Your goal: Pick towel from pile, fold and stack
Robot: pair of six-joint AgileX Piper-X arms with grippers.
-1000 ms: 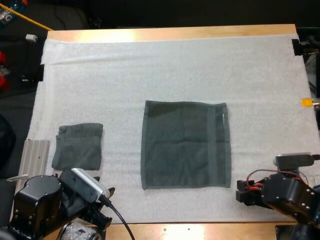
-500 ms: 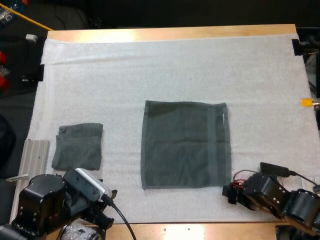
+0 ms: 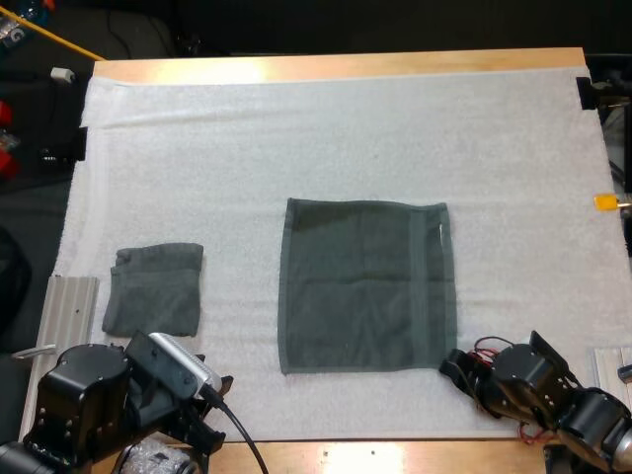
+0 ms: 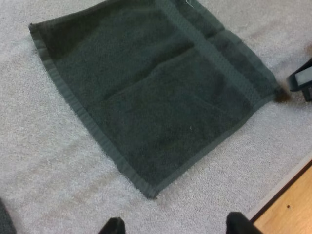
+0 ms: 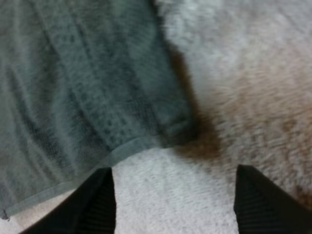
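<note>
Dark grey-green towel (image 3: 367,286) lies spread flat, mid white mat (image 3: 296,128). Smaller folded grey-green towel (image 3: 154,288) sits well apart to its left. Right pincer (image 5: 178,204) is wide apart and empty, over the spread towel's near right corner. Left pincer (image 4: 176,228) is wide apart and empty, near its near left corner.

Seen from above: wooden table (image 3: 336,65), edges showing at top and bottom of frame, covered almost fully by a white mat (image 3: 346,128).
</note>
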